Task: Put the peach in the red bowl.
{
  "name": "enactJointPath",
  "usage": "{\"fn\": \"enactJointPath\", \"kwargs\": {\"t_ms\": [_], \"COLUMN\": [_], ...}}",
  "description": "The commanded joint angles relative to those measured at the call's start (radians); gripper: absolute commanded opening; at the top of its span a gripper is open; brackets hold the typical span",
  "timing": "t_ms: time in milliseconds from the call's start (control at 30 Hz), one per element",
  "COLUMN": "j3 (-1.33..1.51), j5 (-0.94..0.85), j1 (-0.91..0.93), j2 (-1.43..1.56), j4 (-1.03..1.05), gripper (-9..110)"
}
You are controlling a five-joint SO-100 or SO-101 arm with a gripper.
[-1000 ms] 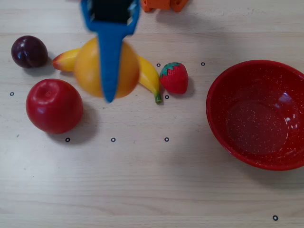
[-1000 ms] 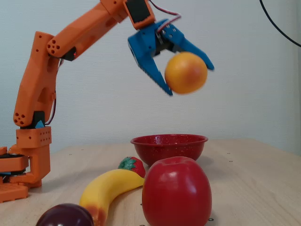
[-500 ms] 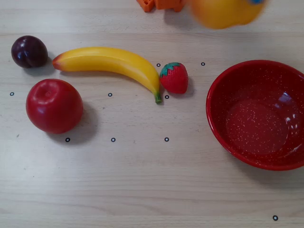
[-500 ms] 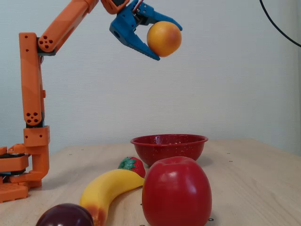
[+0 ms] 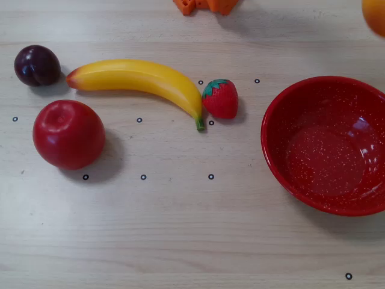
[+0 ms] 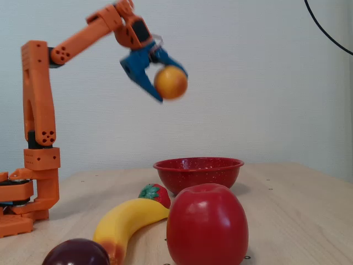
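One pale wood-grain table (image 5: 180, 241), plain white wall (image 6: 265, 110); end effector (image 6: 165, 77) clamps peach (image 6: 170, 83), seemingly above red bowl (image 6: 198, 172).

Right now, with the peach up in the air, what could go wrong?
The peach hangs high in the blue jaws, gripped near their tips; it could slip and bounce off the table. In the overhead view it sits at the frame corner, not above the bowl, so releasing now would likely miss. A drop could also bounce out.

The peach (image 6: 171, 82), round and yellow-orange, slightly blurred, hangs high in the air above the table. The red bowl (image 6: 198, 172) sits upright, apparently empty, glossy with white speckles inside.
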Motion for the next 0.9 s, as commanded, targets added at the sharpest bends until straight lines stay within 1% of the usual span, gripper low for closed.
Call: {"fn": "enactJointPath", "kwargs": {"t_ms": [0, 233, 433, 467, 533, 600, 700, 867], "j3": [0.002, 0.074, 0.201, 0.215, 0.241, 0.258, 0.268, 0.261], "j5": [0.008, 0.075, 0.126, 0.130, 0.132, 0.129, 0.121, 0.095], "j1": [0.012, -0.032, -0.087, -0.095, -0.110, -0.123, -0.130, -0.138], "j2": [-0.017, -0.156, -0.198, -0.201, -0.206, -0.210, -0.218, -0.219], "j4": [-0.084, -0.233, -0.331, -0.339, -0.350, -0.348, -0.330, -0.308], "gripper": [0, 0, 0, 2, 10, 24, 36, 47]}}
